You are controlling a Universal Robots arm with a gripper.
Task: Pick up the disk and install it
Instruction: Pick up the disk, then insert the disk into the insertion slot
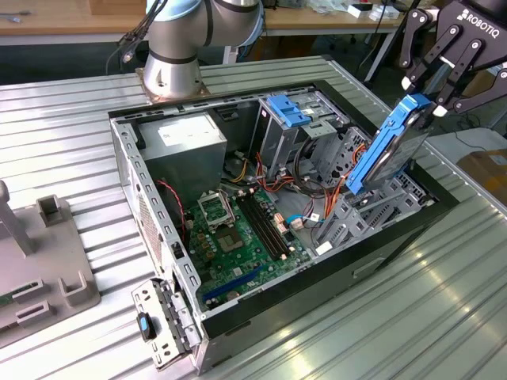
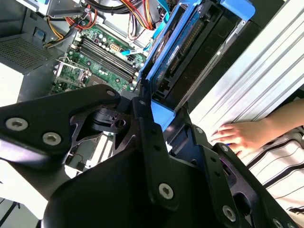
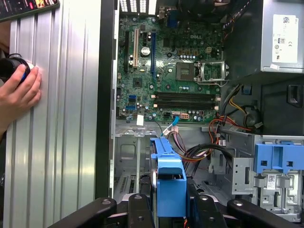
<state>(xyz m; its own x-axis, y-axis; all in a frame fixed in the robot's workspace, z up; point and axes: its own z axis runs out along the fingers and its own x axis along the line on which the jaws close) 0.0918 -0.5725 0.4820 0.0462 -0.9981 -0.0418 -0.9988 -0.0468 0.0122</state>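
Note:
The disk is a drive framed by blue plastic rails, held tilted on edge above the open computer case at the exterior view's right. My gripper is shut on its upper end. Its lower end hangs just over the grey drive bay; whether it touches the bay I cannot tell. In the first wrist view the disk's blue rail sits between my black fingers. In the second wrist view the disk reaches out from the gripper toward the case.
Inside the case are a green motherboard, a grey power supply box, orange and red cables and a blue latch piece. A person's hand rests on the ribbed metal table beside the case. A grey fixture stands at the exterior view's left.

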